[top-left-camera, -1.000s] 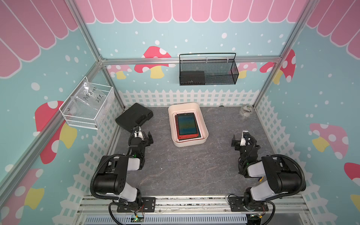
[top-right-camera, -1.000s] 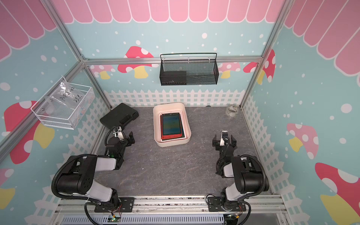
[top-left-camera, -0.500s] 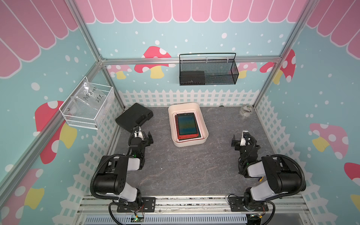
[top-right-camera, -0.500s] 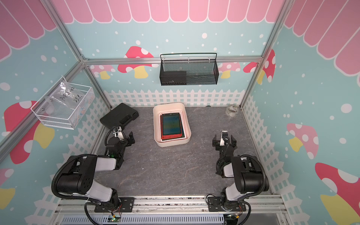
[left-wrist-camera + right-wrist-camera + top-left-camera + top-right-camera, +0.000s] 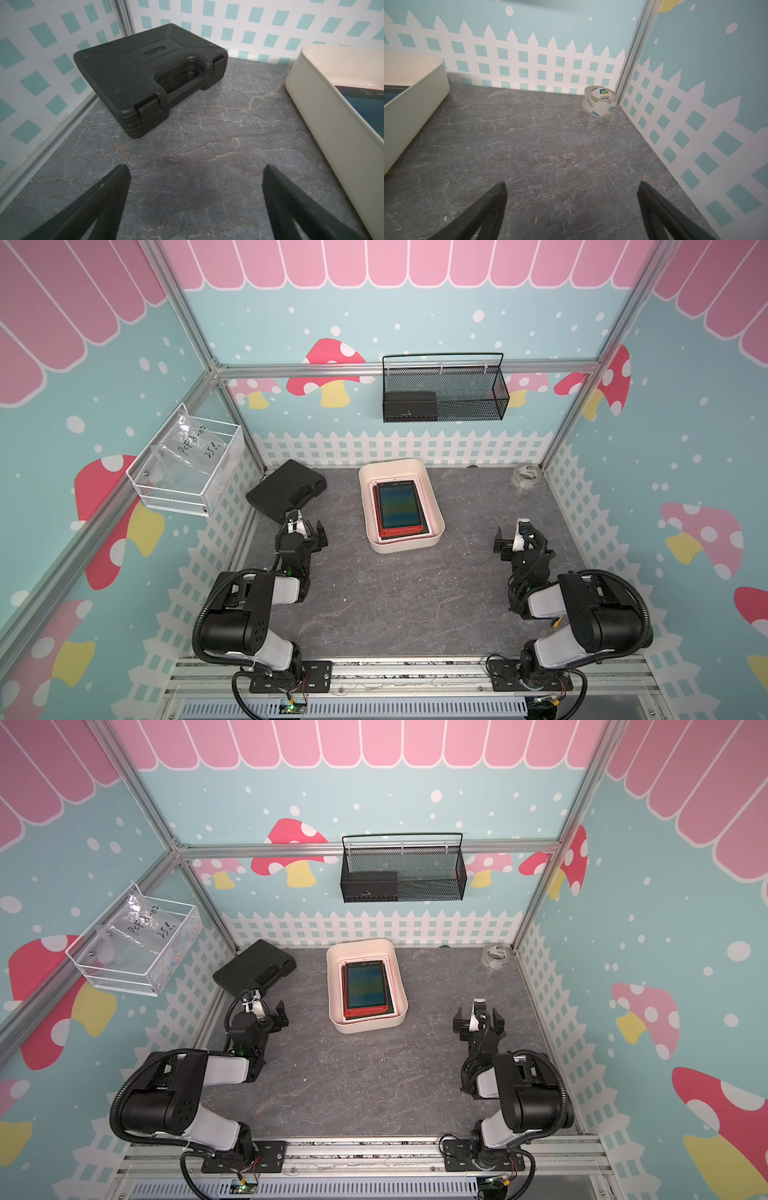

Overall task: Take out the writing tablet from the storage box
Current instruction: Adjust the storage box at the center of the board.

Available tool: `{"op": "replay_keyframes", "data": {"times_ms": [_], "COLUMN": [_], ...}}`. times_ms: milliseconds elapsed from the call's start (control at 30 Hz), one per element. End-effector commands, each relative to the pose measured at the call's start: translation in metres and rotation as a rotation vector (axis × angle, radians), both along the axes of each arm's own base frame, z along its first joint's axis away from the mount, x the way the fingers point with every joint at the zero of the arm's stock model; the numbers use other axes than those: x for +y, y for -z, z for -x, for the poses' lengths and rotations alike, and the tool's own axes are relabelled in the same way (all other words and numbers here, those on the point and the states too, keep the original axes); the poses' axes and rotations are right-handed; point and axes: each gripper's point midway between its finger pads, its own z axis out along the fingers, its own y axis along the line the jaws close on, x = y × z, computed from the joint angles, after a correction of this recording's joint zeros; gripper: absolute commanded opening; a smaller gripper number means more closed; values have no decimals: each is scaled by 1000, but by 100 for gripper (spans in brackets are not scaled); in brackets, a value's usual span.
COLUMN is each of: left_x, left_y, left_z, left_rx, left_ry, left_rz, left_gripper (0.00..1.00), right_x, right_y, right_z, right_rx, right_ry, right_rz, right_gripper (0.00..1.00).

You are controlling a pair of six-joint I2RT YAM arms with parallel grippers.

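Since nothing has shifted over the last second, the task is not yet begun: the writing tablet (image 5: 400, 506), red-framed with a dark screen, lies flat inside the storage box (image 5: 405, 546) at the back middle of the worktop (image 5: 395, 597), seemingly on top of other flat items. The left hand (image 5: 306, 527) is poised near the black case (image 5: 286, 489), spread wide and empty. The right hand (image 5: 477, 1020), on the box's other side, is equally wide open and empty, well apart from the tape roll (image 5: 526, 476) in the far corner. Both hands are clear of the box, so I judge that a reach toward the tablet comes first
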Motion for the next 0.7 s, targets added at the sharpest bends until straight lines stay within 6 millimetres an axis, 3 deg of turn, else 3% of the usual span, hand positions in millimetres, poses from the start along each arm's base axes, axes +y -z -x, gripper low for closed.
{"op": "replay_keyframes", "data": {"times_ms": [0, 100, 400, 500, 667], "left_x": [-1, 4, -2, -8, -23], "left_y": [-14, -23, -76, -83, -87], "left_z": [-8, -13, -22, -22, -19], "left_rx": [15, 103, 167, 245, 334], "left_ry": [-1, -30, -46, -25, -9], "left_rz": [-46, -54, 53, 68, 102], "left_gripper": [99, 99, 99, 99, 99], "right_x": [-2, -9, 2, 4, 24], "right_y": [-13, -18, -47, -56, -67], "right_z": [-2, -15, -55, -72, -97], "right_rx": [-38, 29, 161, 239, 331], "right_ry": [9, 56, 6, 11, -67], "right_rz": [8, -6, -60, -112, -235], "right_gripper": [99, 99, 99, 99, 99]}}
